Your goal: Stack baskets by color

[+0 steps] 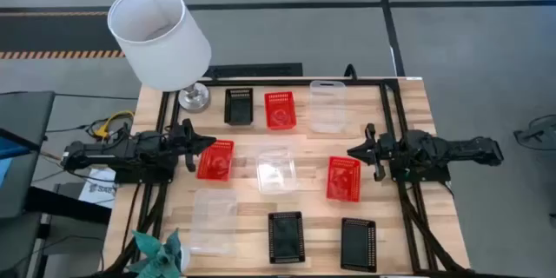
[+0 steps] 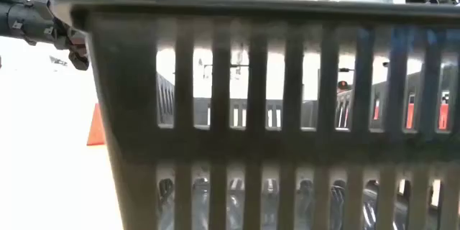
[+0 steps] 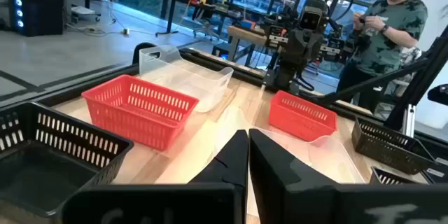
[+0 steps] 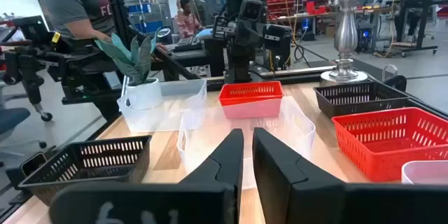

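Nine small perforated plastic baskets lie singly on the slatted wooden table (image 1: pixel 408 113); judged from the high view, no stack has been started.

Red (3): one red mesh basket in the far row (image 1: pixel 280 109), one red basket just in front of the left gripper (image 1: pixel 215 160), one red basket beside the right gripper (image 1: pixel 344 179).

Black (3): one black slotted basket in the far row (image 1: pixel 238 106), touching or just beside the far red one; two black baskets at the near edge (image 1: pixel 285 236) (image 1: pixel 359 243), apart from each other.

Clear (3): one clear basket far right of the far row (image 1: pixel 327 105), one clear basket at table centre (image 1: pixel 276 171), one clear basket near left (image 1: pixel 213 220).

Left gripper (image 1: pixel 201 143): fingers pressed together, nothing held. Right gripper (image 1: pixel 354 152): fingers nearly together with a thin gap, nothing between them. Both hover at mid-table, facing inward.

White lampshade on its metal base (image 1: pixel 159 36) and a teal plant (image 1: pixel 161 252) stand at the left edge, clear of the work.

Remaining: all three colour stacks, six placements by my count.
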